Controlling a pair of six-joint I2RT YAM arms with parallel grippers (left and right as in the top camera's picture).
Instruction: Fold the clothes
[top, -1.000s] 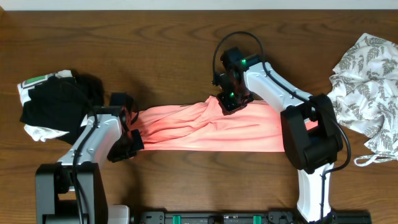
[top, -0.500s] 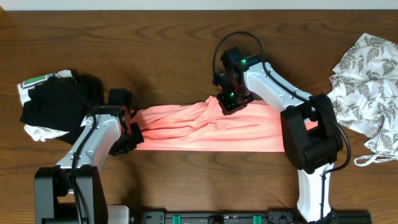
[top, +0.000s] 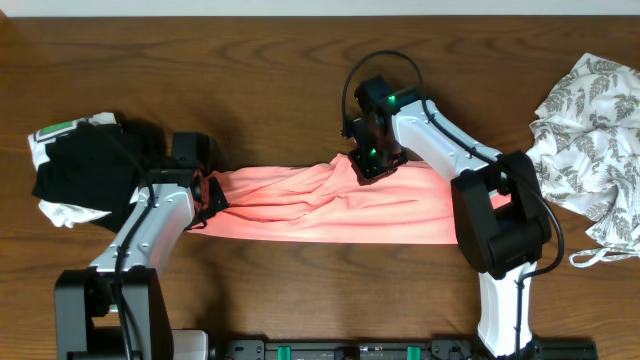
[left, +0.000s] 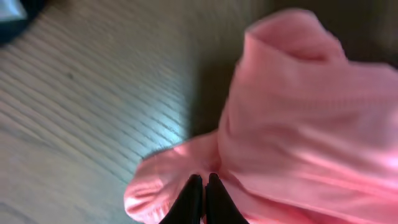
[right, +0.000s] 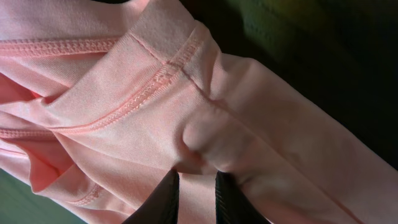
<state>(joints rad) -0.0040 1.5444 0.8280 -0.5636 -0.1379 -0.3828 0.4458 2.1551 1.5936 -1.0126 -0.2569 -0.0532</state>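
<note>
The clothes at hand are a salmon-pink T-shirt (top: 320, 205), stretched in a crumpled band across the middle of the wooden table (top: 250, 70). My left gripper (top: 208, 193) is at the shirt's left end. In the left wrist view its fingertips (left: 204, 180) are pressed together with a bunched pink edge (left: 298, 124) around them. My right gripper (top: 368, 165) sits on the shirt's upper middle. The right wrist view shows its fingers (right: 197, 177) part open over hemmed pink fabric (right: 124, 93).
A black-and-white bundle (top: 85, 165) lies at the left edge, just beyond my left arm. A white leaf-print garment (top: 590, 140) is heaped at the right edge. Both arm bases stand along the near edge of the table.
My left gripper has moved away from the near edge, carrying the shirt's left end up with it. The right gripper has stayed put.
</note>
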